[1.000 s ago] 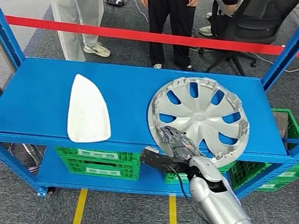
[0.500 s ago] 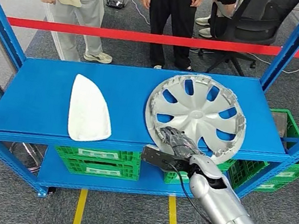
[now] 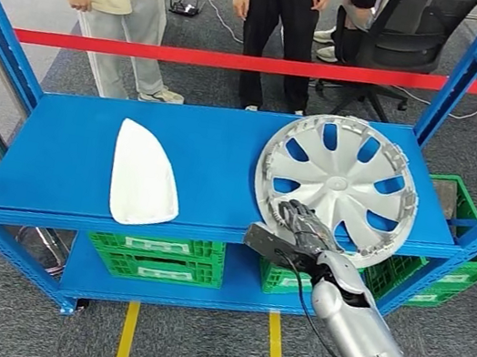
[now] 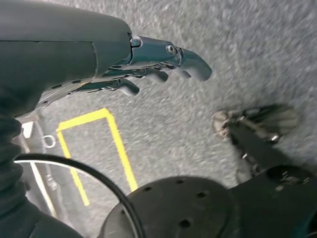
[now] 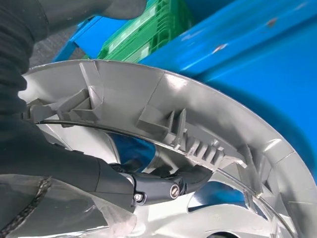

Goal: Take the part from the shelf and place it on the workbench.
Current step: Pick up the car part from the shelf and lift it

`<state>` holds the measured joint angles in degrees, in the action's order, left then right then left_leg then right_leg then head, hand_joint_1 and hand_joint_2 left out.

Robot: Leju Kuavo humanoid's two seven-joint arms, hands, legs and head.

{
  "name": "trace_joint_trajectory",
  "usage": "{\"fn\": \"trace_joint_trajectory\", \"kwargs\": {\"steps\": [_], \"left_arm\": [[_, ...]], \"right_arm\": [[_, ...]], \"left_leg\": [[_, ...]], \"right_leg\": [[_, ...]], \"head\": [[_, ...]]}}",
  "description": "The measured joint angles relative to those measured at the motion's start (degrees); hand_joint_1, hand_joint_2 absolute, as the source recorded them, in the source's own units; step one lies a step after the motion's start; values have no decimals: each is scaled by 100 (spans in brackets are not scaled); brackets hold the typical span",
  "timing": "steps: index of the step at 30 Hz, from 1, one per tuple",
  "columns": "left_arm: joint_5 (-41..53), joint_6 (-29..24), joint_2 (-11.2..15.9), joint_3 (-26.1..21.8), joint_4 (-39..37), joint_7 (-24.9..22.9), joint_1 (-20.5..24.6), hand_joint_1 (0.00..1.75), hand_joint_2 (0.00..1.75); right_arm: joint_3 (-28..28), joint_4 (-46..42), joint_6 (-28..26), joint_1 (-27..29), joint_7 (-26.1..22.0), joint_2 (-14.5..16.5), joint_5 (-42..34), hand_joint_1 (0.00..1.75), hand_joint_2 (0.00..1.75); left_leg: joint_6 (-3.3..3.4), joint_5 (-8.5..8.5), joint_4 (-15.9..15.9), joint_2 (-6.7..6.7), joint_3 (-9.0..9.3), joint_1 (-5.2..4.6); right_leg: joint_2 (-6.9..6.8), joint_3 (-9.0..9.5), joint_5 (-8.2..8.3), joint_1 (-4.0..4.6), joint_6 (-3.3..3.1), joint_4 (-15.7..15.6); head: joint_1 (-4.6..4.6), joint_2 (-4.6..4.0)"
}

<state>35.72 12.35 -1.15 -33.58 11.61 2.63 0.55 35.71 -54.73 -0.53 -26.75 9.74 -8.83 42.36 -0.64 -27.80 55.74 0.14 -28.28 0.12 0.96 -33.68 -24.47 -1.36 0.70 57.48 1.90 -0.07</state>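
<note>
A silver hubcap (image 3: 340, 182) lies on the right half of the blue shelf (image 3: 73, 149), its near rim tilted up over the front edge. My right hand (image 3: 300, 226) grips that near rim, fingers on top. In the right wrist view the hubcap's ribbed rim (image 5: 179, 124) is close up, with dark fingers (image 5: 164, 186) reaching over it onto the inner side. A white flat part (image 3: 142, 175) rests on the left half of the shelf. My left hand (image 4: 149, 62) hangs over grey carpet, fingers loosely apart, holding nothing.
Green crates (image 3: 159, 257) sit on the lower shelf. Blue uprights (image 3: 460, 74) frame the rack. Behind a red barrier tape (image 3: 242, 61) stand several people and an office chair (image 3: 392, 39). Yellow floor tape (image 3: 274, 351) marks the carpet below.
The hubcap has shifted to the right along the shelf with my right hand gripping its rim. The white part stays put. A person at the back left has stepped slightly.
</note>
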Motion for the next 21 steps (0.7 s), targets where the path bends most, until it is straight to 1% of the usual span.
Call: {"fn": "trace_joint_trajectory", "kwargs": {"steps": [3, 6, 10, 12, 14, 16, 17, 18, 20, 21], "left_arm": [[6, 178, 12, -22, 0, -87, -127, 0, 175], [6, 228, 31, -37, 0, -89, -249, 0, 175], [6, 322, 51, -43, -1, -89, -300, 0, 175], [6, 466, 85, -51, -32, 2, -355, 0, 175], [-3, 527, 167, -55, -194, 273, -413, 0, 175], [-41, 511, 258, -54, -409, 523, -460, 0, 175], [-73, 506, 288, -54, -491, 575, -481, 0, 175], [-108, 502, 311, -54, -564, 597, -497, 0, 175], [-193, 492, 332, -53, -687, 601, -511, 0, 175], [-245, 484, 337, -51, -736, 600, -515, 0, 175]], "right_arm": [[-171, 107, -71, -5, 43, 44, 120, 19, 175], [-286, 167, -90, -17, 72, 79, 158, 22, 175], [-373, 203, -94, -33, 107, 129, 201, 30, 175], [-391, 199, -94, -47, 182, 165, 259, 37, 175], [-398, 174, -81, -65, 268, 196, 321, 45, 175], [-405, 143, -70, -78, 313, 222, 375, 54, 175], [-406, 135, -69, -84, 321, 236, 402, 61, 175], [-406, 129, -69, -89, 327, 252, 426, 70, 175], [-406, 123, -74, -105, 323, 279, 468, 96, 175], [-406, 121, -84, -116, 317, 289, 484, 105, 175]], "left_leg": [[3, -5, 0, 0, 15, 0], [4, -7, 0, 0, 28, -1], [5, -5, 0, 0, 30, 0], [3, -1, 0, 1, 28, 0], [1, 2, 0, 2, 25, 1], [0, 2, 0, 2, 23, 2], [0, 1, 0, 2, 23, 2], [0, 0, 0, 2, 23, 3], [-1, -3, 0, 1, 23, 6], [-2, -5, 0, 1, 24, 6]], "right_leg": [[0, 15, -3, 0, 3, -2], [1, 21, -6, 0, 6, -6], [-1, 38, -2, 0, 4, -6], [2, 34, 4, 0, 0, -5], [5, 27, 6, 1, -1, -4], [6, 23, 6, 3, -1, -3], [6, 23, 5, 4, -1, -3], [6, 23, 4, 5, -2, -3], [6, 24, 2, 7, -3, -3], [6, 25, 1, 8, -4, -3]], "head": [[1, 0], [0, 0], [1, 0], [0, 0], [0, 0], [1, 0], [-1, 0], [1, 0], [1, 0], [1, 0]]}}
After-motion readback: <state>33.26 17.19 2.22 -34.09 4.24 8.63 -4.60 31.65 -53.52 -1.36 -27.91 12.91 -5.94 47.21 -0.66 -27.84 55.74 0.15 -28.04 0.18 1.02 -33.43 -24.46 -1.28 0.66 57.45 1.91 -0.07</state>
